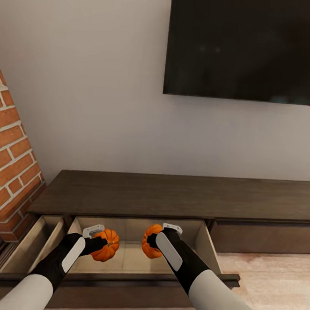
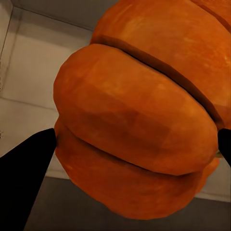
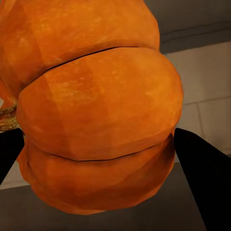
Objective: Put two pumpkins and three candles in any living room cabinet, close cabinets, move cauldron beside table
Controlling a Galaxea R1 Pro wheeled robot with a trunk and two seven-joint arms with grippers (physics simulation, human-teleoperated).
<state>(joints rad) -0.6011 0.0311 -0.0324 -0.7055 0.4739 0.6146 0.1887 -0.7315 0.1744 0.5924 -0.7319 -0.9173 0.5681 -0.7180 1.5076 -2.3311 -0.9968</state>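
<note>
Pumpkins (image 1: 107, 245) (image 1: 150, 241) in both pincers above open cabinet drawer (image 1: 132, 258).

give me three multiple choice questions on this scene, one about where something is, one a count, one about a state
1. Where are the two pumpkins?
A. on top of the cabinet
B. held over the open drawer
C. on the floor

2. How many pumpkins are there?
A. one
B. two
C. three

3. What state is the drawer under the grippers in?
A. pulled open
B. shut
C. taken out and lying on the floor

Answers:
1. B: the left pumpkin sits in the left gripper and the right pumpkin in the right gripper, both above the pale inside of the drawer of the cabinet.
2. B: the head view shows one orange pumpkin in each gripper.
3. A: its beige inside is exposed and its dark front stands out toward the robot.
</note>
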